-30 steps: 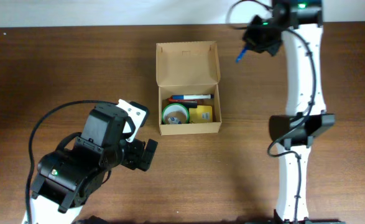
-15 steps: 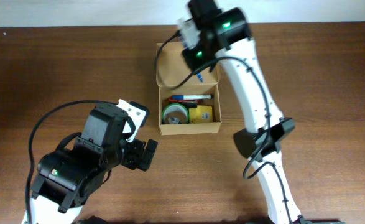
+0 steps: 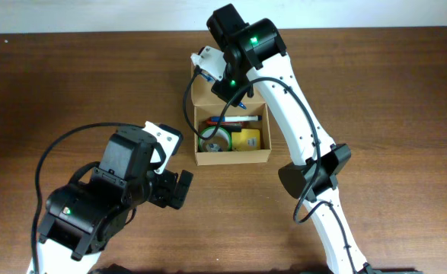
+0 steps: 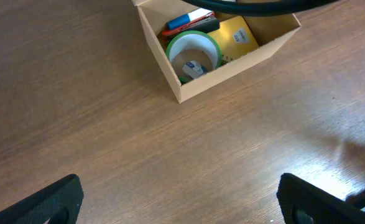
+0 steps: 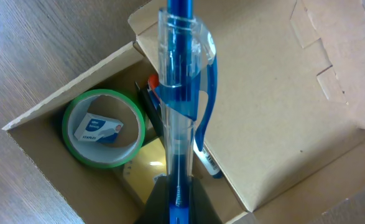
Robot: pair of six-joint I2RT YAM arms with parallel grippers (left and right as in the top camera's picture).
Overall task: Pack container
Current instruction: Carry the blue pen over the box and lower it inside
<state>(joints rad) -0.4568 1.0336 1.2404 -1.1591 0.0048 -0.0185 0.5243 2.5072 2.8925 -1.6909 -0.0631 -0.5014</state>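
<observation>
The right claw (image 5: 176,206) is clamped on a blue pen (image 5: 181,93) and is held over the back edge of the open container (image 3: 231,158) on the table (image 3: 71,76). If the pen is released here, it could be caught on the lid flap (image 5: 275,106) or the tape roll (image 5: 104,127) and left jutting out. The left claw (image 4: 179,205) is spread wide and empty, near the container's front corner.
</observation>
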